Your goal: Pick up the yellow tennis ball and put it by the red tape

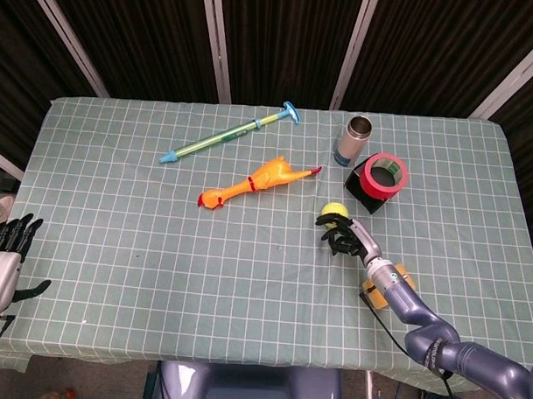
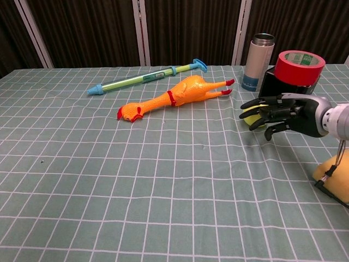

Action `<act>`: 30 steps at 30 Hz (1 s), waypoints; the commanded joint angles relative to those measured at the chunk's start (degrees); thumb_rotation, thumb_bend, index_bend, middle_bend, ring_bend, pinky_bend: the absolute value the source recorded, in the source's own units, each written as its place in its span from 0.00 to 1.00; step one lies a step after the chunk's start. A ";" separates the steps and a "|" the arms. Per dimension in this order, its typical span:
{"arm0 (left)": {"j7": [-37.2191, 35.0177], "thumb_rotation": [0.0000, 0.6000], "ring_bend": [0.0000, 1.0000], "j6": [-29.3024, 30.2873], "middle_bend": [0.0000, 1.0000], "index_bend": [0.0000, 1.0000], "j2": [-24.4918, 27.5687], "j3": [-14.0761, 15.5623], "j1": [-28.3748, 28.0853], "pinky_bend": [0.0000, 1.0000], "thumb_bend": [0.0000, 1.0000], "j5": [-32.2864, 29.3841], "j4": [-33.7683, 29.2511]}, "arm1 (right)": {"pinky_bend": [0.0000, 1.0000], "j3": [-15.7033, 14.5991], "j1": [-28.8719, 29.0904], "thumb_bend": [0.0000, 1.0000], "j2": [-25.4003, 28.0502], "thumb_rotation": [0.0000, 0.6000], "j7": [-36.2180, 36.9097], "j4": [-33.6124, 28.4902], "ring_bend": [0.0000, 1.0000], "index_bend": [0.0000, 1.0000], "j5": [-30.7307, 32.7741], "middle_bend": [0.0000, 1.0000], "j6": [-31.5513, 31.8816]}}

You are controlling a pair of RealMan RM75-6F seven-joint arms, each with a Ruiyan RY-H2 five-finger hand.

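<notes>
The yellow tennis ball (image 1: 333,211) (image 2: 251,116) lies on the green checked cloth, just left of the black box (image 1: 361,191) (image 2: 272,82) that carries the red tape roll (image 1: 386,174) (image 2: 299,66). My right hand (image 1: 343,234) (image 2: 279,113) reaches in from the right, its dark fingers spread over the top and near side of the ball and partly hiding it. The ball still rests on the cloth, with no closed grip showing. My left hand (image 1: 2,258) hangs beyond the table's left front corner, fingers apart and holding nothing.
A steel bottle (image 1: 354,139) (image 2: 258,54) stands behind the tape box. An orange rubber chicken (image 1: 254,183) (image 2: 174,97) and a green-blue toy syringe (image 1: 229,133) (image 2: 147,78) lie further left. A yellow block (image 1: 401,279) (image 2: 334,180) sits by my right forearm.
</notes>
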 commanded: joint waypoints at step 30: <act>0.86 1.00 0.00 -3.24 0.00 0.00 -0.91 -0.58 -1.54 0.00 0.13 -3.23 1.17 | 0.62 0.06 4.01 0.72 -2.40 1.00 20.14 8.94 0.37 0.16 -5.67 0.22 -2.52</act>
